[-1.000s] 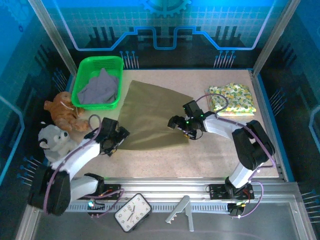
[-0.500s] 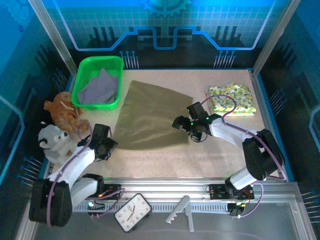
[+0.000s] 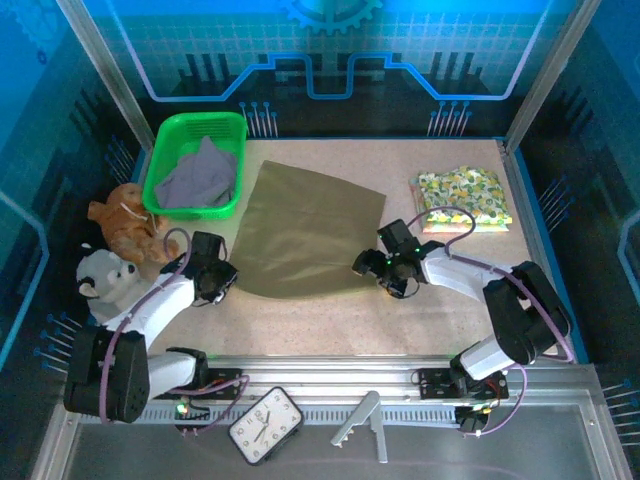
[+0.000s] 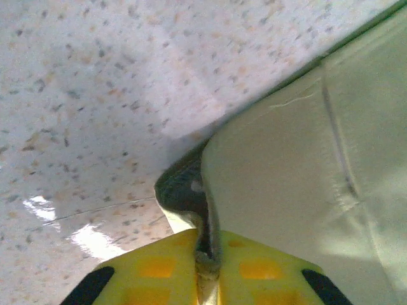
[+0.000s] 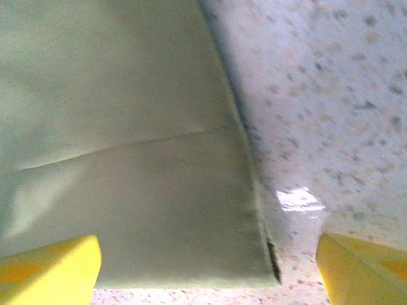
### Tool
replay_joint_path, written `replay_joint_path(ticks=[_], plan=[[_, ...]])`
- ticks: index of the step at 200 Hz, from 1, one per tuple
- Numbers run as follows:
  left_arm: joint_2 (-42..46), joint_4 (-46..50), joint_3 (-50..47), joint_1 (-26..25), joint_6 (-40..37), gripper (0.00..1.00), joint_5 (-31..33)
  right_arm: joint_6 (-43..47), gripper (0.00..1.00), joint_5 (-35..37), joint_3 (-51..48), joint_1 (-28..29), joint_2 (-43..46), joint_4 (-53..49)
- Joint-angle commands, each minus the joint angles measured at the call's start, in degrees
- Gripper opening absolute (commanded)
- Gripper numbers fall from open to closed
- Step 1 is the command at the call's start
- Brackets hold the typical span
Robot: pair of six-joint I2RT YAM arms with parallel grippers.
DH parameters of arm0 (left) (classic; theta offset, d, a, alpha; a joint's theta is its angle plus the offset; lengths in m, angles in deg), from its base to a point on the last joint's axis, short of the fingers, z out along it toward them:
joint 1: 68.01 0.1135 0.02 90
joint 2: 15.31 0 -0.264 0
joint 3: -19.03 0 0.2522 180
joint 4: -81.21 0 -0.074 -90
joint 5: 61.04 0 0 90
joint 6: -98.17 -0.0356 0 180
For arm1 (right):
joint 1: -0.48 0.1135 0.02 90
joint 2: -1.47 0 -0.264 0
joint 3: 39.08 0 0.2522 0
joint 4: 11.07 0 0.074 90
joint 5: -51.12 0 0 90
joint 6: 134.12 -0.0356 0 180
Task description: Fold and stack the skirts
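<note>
- Found the olive skirt (image 3: pixel 300 235) spread flat at the centre of the top view, on the table (image 3: pixel 330 320). Not yet folded.
- Noted the left gripper (image 3: pixel 215 280) at the skirt's lower-left corner. Wide open a second ago, now pinched shut on that corner.
- Confirmed in the left wrist view: yellow fingers (image 4: pixel 159 273) pressed together at bottom centre, with the cloth edge caught between them and lifted slightly off the surface.
- Noted the right gripper (image 3: pixel 385 265) shifted down and right, from over the cloth to the skirt's lower-right corner.
- Checked the right wrist view: fingers (image 5: pixel 48 267) set well apart at the bottom left and bottom right of the frame, straddling the corner. Open, gripping nothing.
- Judged from the above: one near corner secured, the other lined up but not taken. No even fold away from the near edge possible until the right side closes too.
- Located the floral skirt (image 3: pixel 462 197) at upper right, folded and lying flat, well apart from the olive one. Probably the start of the stack.
- Located the grey-lavender skirt (image 3: pixel 197 180) at upper left, crumpled inside the green basket (image 3: pixel 160 170). Untouched so far.
- Flagged as a risk: a thin pinch on the left corner, liable to slip or to drag the cloth sideways if lifted alone.
</note>
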State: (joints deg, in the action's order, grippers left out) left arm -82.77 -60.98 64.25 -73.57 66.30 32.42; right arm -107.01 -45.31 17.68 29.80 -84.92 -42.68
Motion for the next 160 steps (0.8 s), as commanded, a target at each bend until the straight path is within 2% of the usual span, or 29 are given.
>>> replay_joint_path(ticks=[1, 16, 27, 51, 71, 130, 160], plan=[[1.8, 1.6, 0.8, 0.6, -1.1, 0.07, 1.2, -2.4, 0.86, -0.5, -2.2, 0.2, 2.5, 0.6], [4.1, 1.7, -0.4, 0.6, -0.4, 0.03, 1.3, -3.0, 0.83, -1.1, -3.2, 0.0, 3.1, 1.6], [5.7, 1.8, -1.2, 0.6, 0.0, 0.03, 1.3, -3.3, 0.71, -1.4, -3.2, 0.0, 3.2, 1.4], [7.6, 2.6, -2.1, 0.6, 0.3, 0.03, 1.7, -3.7, 0.61, -3.0, -3.2, -0.1, 2.7, 2.2], [7.8, 2.9, -2.3, 0.6, 0.4, 0.03, 1.4, -4.8, 0.56, -4.0, -3.7, 0.1, 1.9, 3.1], [7.3, 2.4, -2.5, 0.6, 0.4, 0.0, 0.7, -8.4, 0.53, -4.2, -6.7, 0.3, 3.1, 4.2], [6.8, 2.3, -2.5, 0.6, 0.4, 0.0, 0.5, -8.5, 0.46, -4.8, -7.1, 0.5, 2.6, 5.4]])
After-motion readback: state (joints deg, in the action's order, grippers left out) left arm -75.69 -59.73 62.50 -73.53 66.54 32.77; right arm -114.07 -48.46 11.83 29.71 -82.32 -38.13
